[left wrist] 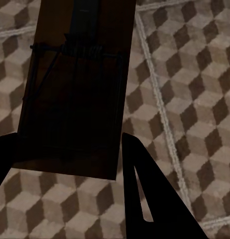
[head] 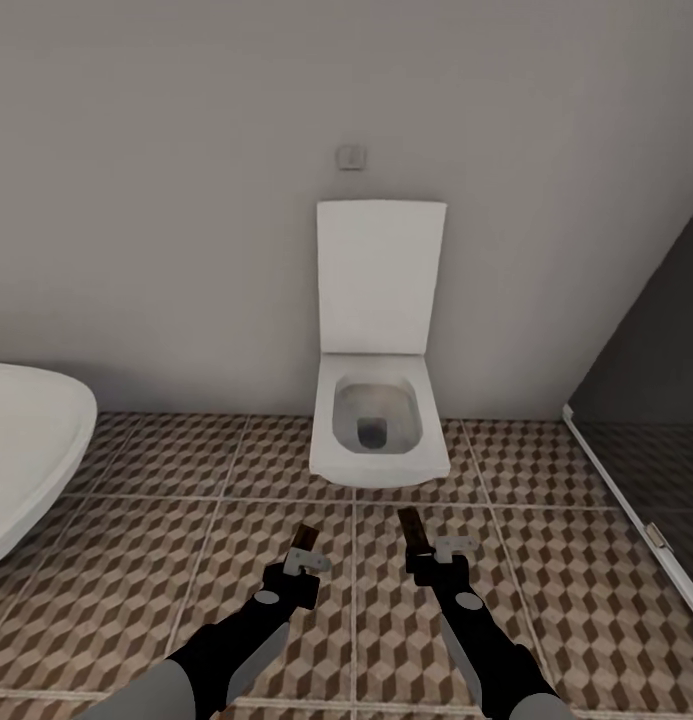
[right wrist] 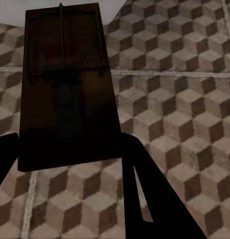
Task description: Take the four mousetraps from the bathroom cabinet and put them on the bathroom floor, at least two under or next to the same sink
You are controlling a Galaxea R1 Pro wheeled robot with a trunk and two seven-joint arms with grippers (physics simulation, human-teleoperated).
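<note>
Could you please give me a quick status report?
Left pincer shut on brown wooden mousetrap. Right pincer likewise, second mousetrap. White square toilet ahead.

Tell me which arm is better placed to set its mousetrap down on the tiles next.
Neither clearly. The left gripper and right gripper each hold a mousetrap at similar height over the bathroom floor, facing the toilet. White sink in sight at the left.

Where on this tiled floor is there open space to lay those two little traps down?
The bathroom floor lies bare between the sink and the toilet, and again between the toilet and the dark shower screen. It is tightest just ahead of the left gripper and right gripper, by the toilet's front.
</note>
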